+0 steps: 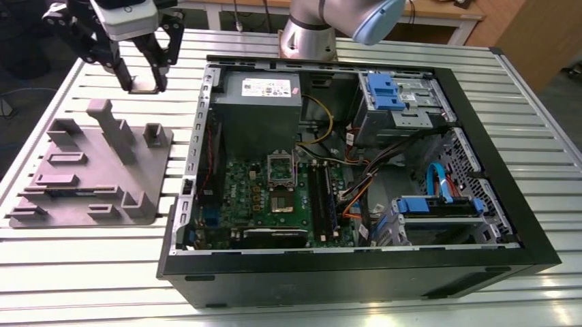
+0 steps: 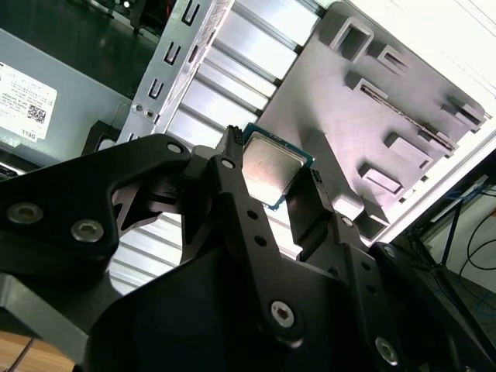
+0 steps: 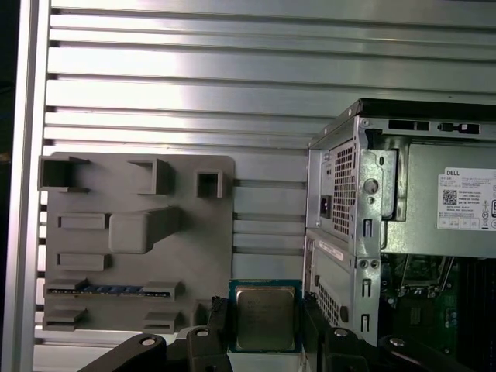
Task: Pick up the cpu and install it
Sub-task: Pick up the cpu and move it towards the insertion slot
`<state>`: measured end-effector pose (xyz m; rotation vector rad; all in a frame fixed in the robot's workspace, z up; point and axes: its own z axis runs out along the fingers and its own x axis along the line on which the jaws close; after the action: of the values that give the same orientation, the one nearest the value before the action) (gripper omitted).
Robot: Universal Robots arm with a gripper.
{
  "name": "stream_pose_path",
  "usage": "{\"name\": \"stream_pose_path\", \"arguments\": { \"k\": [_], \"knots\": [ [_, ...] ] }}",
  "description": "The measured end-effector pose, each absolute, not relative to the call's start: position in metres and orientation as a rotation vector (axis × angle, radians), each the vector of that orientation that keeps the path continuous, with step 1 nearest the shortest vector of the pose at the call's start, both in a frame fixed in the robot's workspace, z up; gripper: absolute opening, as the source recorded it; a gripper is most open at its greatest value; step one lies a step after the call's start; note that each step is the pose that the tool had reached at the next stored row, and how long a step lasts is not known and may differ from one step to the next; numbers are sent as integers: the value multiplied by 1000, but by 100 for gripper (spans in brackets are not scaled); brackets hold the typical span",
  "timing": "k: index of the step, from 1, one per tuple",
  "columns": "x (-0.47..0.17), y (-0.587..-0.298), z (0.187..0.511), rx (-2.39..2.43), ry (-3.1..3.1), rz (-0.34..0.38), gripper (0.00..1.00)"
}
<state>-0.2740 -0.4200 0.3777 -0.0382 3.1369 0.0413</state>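
The gripper (image 2: 273,180) is clamped on two opposite edges of the cpu (image 3: 266,316), metal top towards the wrist; the chip hangs in the air just outside the computer case (image 1: 364,269); the motherboard socket (image 1: 279,194) lies lower, inside that case.

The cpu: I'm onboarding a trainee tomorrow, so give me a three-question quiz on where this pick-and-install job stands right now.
1. True or false: the cpu lies on the grey fixture plate.
2. Multiple choice: the gripper is A) open and empty, B) shut on the cpu, C) shut on a memory stick.
3. Fill in: the fixture plate lies on the exterior view's ____ of the computer case.

Key: 1 false; 2 B; 3 left.
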Motion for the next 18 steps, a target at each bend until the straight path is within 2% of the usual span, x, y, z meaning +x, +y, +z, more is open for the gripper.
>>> {"name": "stream_pose_path", "arguments": {
  "k": [18],
  "knots": [
    [-267, -420, 378, -38, 3137, 41, 47]
  ]
}}
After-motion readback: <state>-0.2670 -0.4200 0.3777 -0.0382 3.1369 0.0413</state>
